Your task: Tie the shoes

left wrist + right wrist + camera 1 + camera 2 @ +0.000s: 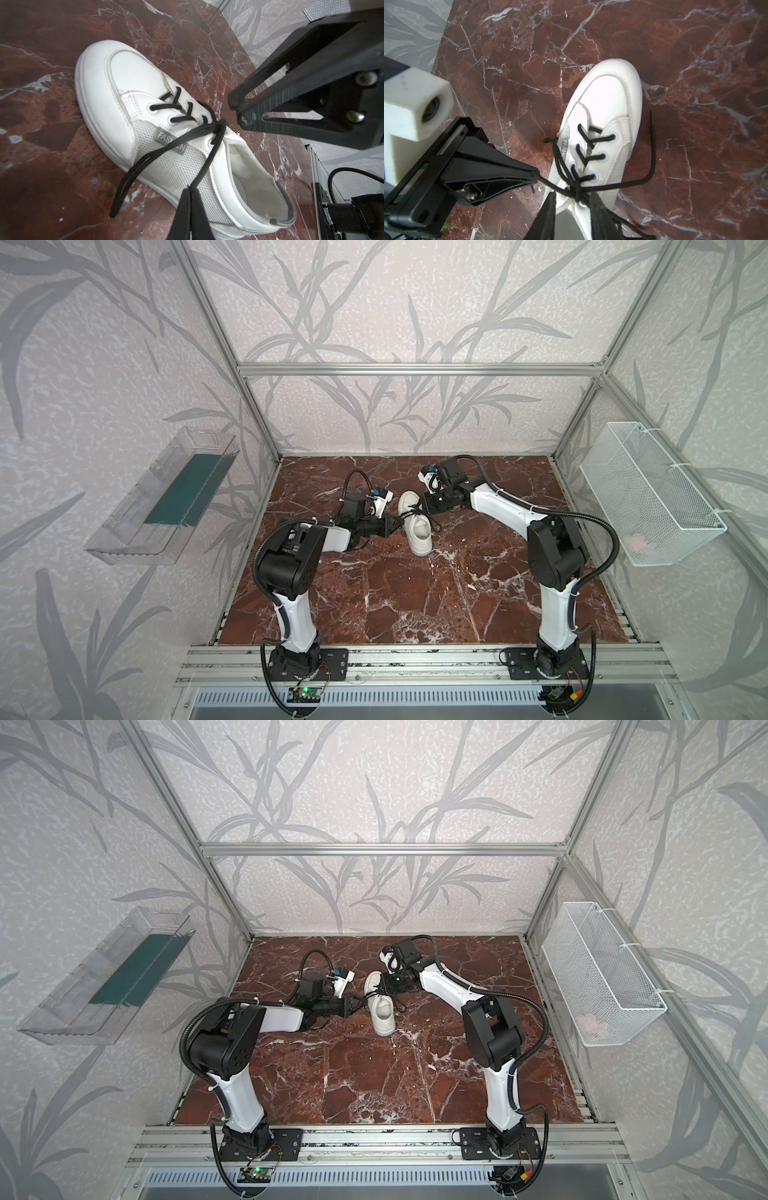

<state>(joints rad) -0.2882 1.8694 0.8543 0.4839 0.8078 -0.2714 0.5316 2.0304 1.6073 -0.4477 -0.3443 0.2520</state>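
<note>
The shoe is one white low-top sneaker [419,531] [382,1015] with black laces, standing on the marble tabletop with its toe towards the back wall. My left gripper [190,188] [398,524] is beside the sneaker's left flank, shut on one black lace [207,158] drawn taut from the crossing over the tongue. My right gripper [572,199] [422,510] hovers at the sneaker's right, its jaws apart on either side of the lace crossing [579,194]. Another lace end [652,162] trails loose on the table. A loose loop [128,178] lies by the sole.
A clear plastic bin [162,506] hangs on the left wall. On the right wall hangs a white wire basket [652,497]. The red-brown marble tabletop [415,605] is bounded by aluminium frame posts and a rail [415,659] at the front.
</note>
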